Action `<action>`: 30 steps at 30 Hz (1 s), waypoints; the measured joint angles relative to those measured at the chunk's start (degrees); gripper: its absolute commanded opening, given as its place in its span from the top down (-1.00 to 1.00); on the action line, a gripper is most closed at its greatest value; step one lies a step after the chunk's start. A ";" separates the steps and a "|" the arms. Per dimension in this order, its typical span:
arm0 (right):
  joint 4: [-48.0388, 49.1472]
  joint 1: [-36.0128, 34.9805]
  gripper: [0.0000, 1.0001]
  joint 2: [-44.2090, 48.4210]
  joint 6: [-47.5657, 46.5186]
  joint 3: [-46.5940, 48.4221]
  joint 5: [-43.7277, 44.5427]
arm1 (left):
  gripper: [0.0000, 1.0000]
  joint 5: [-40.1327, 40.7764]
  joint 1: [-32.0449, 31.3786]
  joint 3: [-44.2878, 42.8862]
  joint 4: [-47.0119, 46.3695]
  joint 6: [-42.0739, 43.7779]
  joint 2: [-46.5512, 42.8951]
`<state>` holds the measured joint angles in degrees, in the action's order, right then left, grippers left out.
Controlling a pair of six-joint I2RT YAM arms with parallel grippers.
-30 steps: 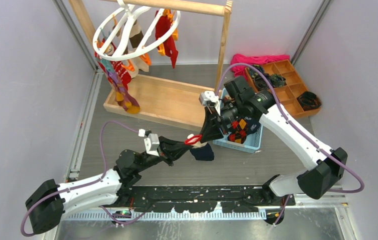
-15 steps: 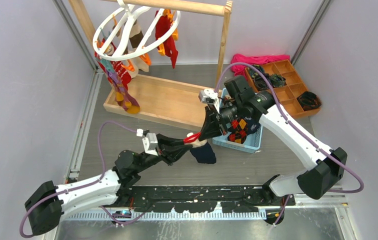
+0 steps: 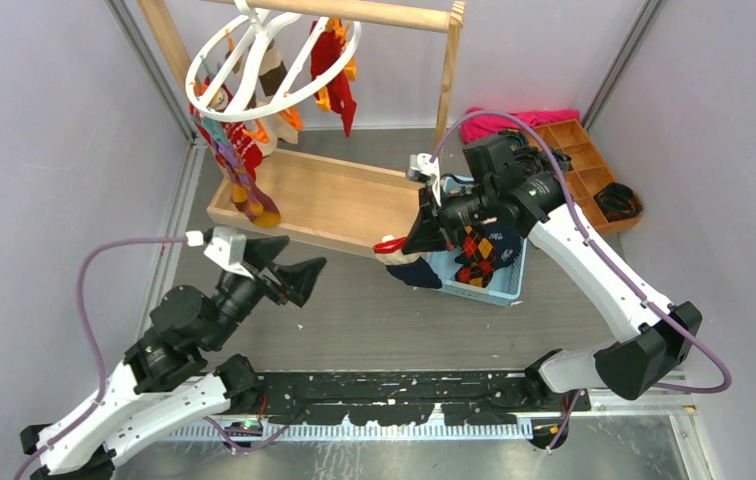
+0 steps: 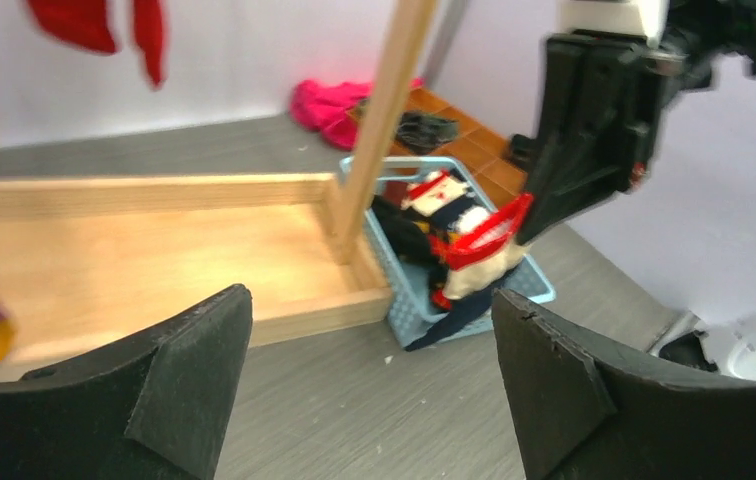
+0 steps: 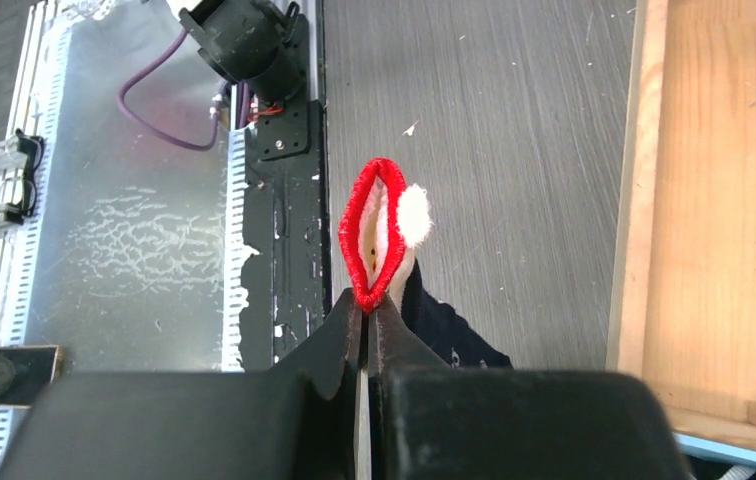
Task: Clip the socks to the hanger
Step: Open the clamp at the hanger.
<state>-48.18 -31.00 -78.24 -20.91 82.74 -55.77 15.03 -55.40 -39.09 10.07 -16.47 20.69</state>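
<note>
The right end effector (image 5: 364,312) is pressed together on the red cuff of a sock (image 5: 372,225). The sock hangs above the counter (image 3: 354,310), just beside the blue basket (image 3: 502,292). The left end effector (image 3: 292,272) is spread wide, holds nothing and is well apart from the sock. The rack's wooden base (image 3: 324,200) lies between the sock and the hanger (image 3: 254,70). Its post (image 3: 445,95) rises just left of the basket.

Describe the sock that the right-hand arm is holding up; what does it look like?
The sock has a red ribbed cuff, a fuzzy white upper part and a dark navy foot; it looks knitted. The right gripper pinches the cuff's rim, so the cuff gapes in an open loop and the foot hangs limp below, beside the blue basket. Nothing else holds it.
</note>
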 measured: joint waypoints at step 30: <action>9.79 -1.42 0.98 -0.02 9.11 -2.89 6.47 | -0.41 50.80 0.02 -60.83 43.21 -11.72 50.73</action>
<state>-38.39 -32.42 -78.26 -11.79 79.85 -49.30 65.82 -55.37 -99.92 53.28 -28.18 71.42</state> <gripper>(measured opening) 0.053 0.709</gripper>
